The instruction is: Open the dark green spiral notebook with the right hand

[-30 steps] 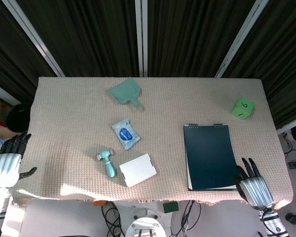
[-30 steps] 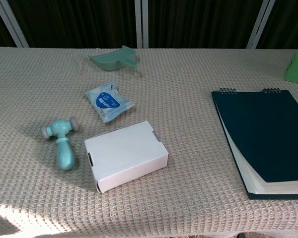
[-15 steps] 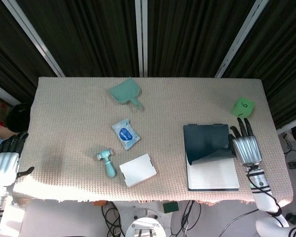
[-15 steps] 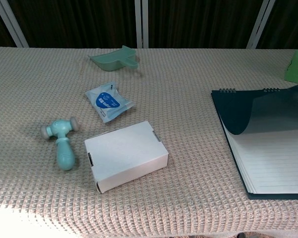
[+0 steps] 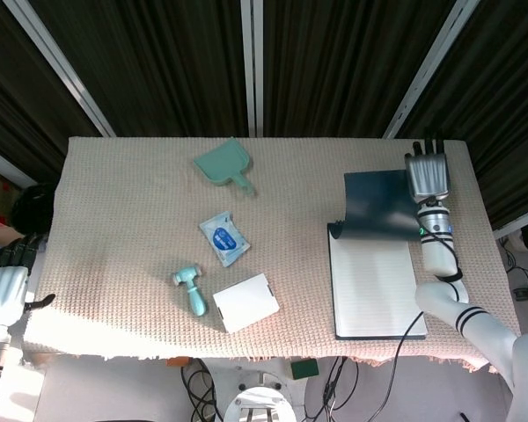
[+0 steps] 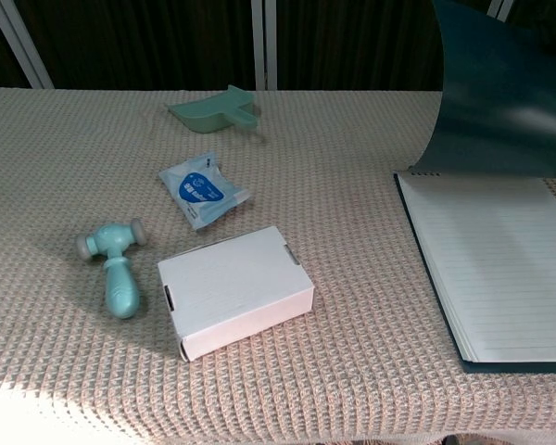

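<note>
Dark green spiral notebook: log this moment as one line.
right hand lifts cover | dark green spiral notebook open, lined page showing | left hand idle off table

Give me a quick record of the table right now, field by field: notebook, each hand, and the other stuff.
notebook: dark green cover lifted and curled back, lined page exposed
right hand: right hand at the cover's raised edge
left hand: left hand off the table's left edge, holding nothing
other items: dustpan, blue packet, toy hammer, white box
</note>
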Controlling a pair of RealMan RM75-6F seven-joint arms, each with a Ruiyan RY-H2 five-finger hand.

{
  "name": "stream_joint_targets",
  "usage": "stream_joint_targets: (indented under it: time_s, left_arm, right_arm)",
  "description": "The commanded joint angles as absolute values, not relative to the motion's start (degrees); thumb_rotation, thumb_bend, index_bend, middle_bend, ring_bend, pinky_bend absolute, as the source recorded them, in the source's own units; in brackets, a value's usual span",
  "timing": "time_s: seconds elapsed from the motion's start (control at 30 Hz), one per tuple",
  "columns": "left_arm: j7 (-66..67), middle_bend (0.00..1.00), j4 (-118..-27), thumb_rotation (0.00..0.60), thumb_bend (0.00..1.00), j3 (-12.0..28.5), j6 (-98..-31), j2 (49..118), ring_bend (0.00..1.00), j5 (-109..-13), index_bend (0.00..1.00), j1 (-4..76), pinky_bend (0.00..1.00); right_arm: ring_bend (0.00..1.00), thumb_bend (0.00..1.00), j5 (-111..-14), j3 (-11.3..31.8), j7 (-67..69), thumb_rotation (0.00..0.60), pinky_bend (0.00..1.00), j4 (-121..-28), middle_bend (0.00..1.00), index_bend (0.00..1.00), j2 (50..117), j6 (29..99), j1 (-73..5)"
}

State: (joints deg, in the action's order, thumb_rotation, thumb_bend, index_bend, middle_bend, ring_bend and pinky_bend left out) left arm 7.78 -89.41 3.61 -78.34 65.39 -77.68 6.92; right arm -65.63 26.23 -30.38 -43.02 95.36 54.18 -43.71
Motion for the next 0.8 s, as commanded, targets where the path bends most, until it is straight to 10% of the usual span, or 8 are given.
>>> stream_joint_targets:
  time_s: [0.03, 0.2, 0.33, 0.8]
  left_arm:
    - [8.2, 0.04, -89.3, 0.6, 0.06, 3.8, -77.4, 65.5, 0.06, -77.0, 0.03, 7.5, 0.13]
    - [8.9, 0.04, -89.2, 0.6, 0.06, 4.3, -75.6, 65.6, 0.07, -75.3, 0.03, 8.3, 0.13]
    - [9.0, 0.04, -88.8, 0.6, 0.06, 4.6, -74.5, 65.7, 0.07, -74.2, 0.03, 8.9, 0.13]
    - [8.2, 0.04, -88.2, 0.6, 0.06, 4.3, -74.6, 66.3, 0.06, -75.0, 0.03, 9.4, 0.13]
  right_arm:
    - [0.0, 0.66, -59.5, 32.0, -29.8, 0.6, 0.0, -24.8, 0.3, 1.0, 103.1, 51.5, -54.0]
    - [0.0, 0.64, -56.7, 34.8, -25.0, 0.6, 0.0, -14.7, 0.27, 0.91, 107.4, 51.6, -59.5]
    - [0.0, 0.37, -56.5, 34.8, -20.9, 0.6, 0.0, -13.2, 0.0, 0.04, 108.5, 50.0, -61.7]
    - [0.0, 0.21, -68.0, 24.3, -4.1, 0.6, 0.0, -23.4, 0.0, 0.0, 106.9, 67.5, -54.3]
